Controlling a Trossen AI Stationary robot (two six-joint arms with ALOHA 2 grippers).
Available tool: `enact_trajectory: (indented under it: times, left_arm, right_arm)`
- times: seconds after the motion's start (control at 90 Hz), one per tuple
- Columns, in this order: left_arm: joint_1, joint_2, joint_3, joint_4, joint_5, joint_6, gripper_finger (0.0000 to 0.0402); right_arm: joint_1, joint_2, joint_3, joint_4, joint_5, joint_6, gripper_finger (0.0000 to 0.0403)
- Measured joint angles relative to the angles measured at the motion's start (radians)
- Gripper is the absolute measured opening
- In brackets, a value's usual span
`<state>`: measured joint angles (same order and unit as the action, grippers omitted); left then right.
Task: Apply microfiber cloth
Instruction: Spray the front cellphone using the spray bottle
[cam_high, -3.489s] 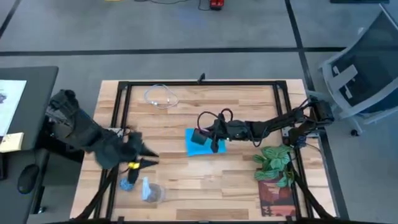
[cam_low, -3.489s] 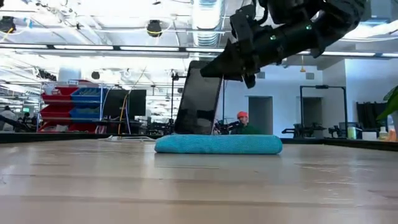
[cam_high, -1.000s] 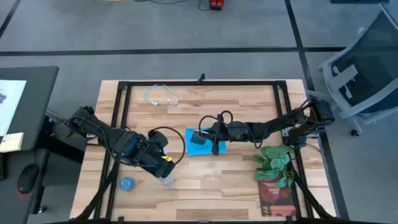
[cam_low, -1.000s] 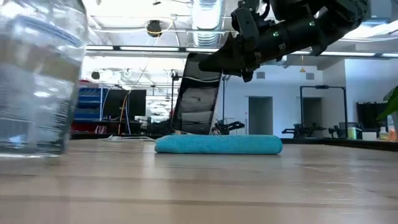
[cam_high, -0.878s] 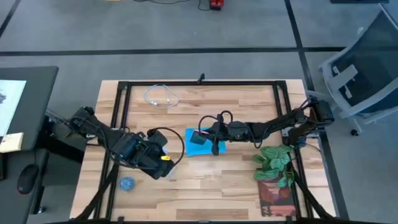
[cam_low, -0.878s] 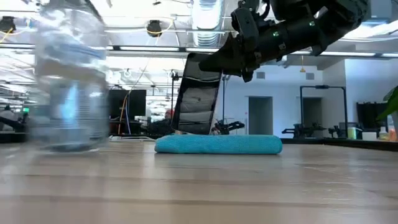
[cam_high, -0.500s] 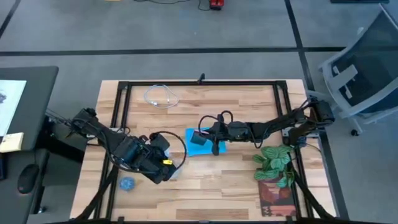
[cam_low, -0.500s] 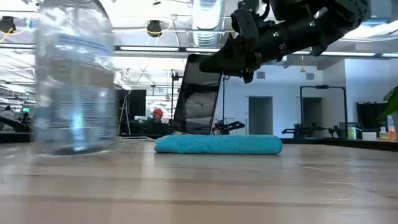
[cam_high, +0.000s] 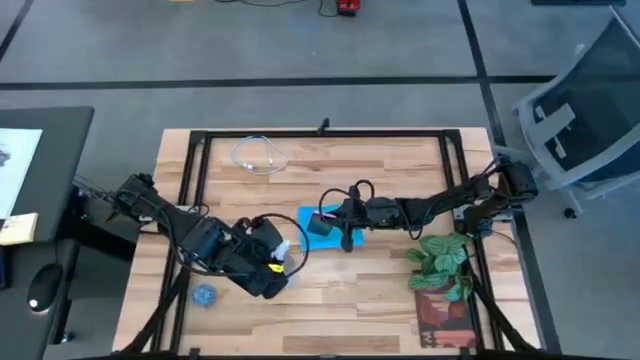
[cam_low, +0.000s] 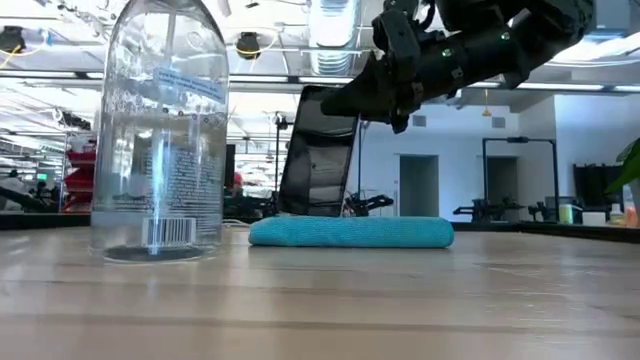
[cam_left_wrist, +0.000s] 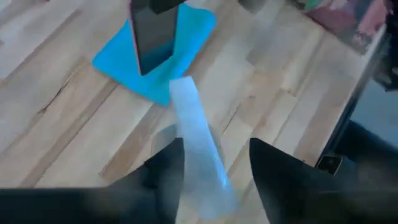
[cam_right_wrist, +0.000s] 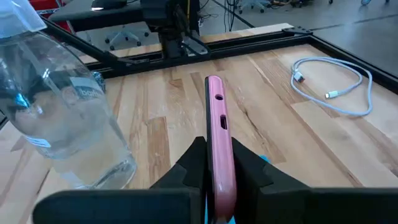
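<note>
Right claw (cam_right_wrist: 217, 163) clamps phone (cam_low: 318, 152) upright on microfiber cloth (cam_low: 350, 232); left claw (cam_left_wrist: 211, 171), clamped on bottle (cam_low: 160, 130) at 8 o'clock, should keep clear.

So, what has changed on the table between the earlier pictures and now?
The left gripper took hold of the clear bottle near the small blue disc and carried it toward the microfiber cloth; the bottle now stands upright close to the cloth. The right gripper keeps the phone standing on edge on the cloth. The cloth, white cable and plant did not move.
</note>
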<state>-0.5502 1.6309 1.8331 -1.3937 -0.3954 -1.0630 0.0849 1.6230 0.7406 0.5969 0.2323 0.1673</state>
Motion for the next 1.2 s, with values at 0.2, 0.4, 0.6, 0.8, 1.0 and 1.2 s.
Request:
enact_trajectory:
  times: [0.2, 0.4, 0.6, 0.8, 1.0, 1.2]
  left_arm:
    - [-0.031, -0.016, 0.091, -0.184, 0.087, 0.044, 0.0188]
    - [-0.127, -0.070, -0.027, -0.148, 0.026, 0.087, 0.0186]
    - [-0.199, -0.247, -0.290, 0.063, -0.032, 0.012, 0.0172]
    - [-0.186, -0.438, -0.668, 0.321, -0.077, 0.123, 0.0163]
    - [-0.145, -0.545, -0.930, 0.697, -0.102, 0.464, 0.0155]
    - [-0.104, -0.570, -1.095, 0.966, -0.109, 0.646, 0.0153]
  right_arm:
    - [0.000, 0.000, 0.000, -0.019, 0.000, 0.000, 0.0024]
    - [0.006, 0.000, 0.000, -0.022, 0.000, 0.000, 0.0024]
    - [0.013, 0.000, 0.000, -0.021, 0.000, 0.000, 0.0025]
    - [0.014, 0.000, 0.000, -0.023, 0.000, 0.008, 0.0025]
    - [0.014, 0.000, 0.000, -0.022, -0.002, 0.011, 0.0025]
    - [0.014, 0.000, 0.000, -0.022, -0.003, 0.069, 0.0025]
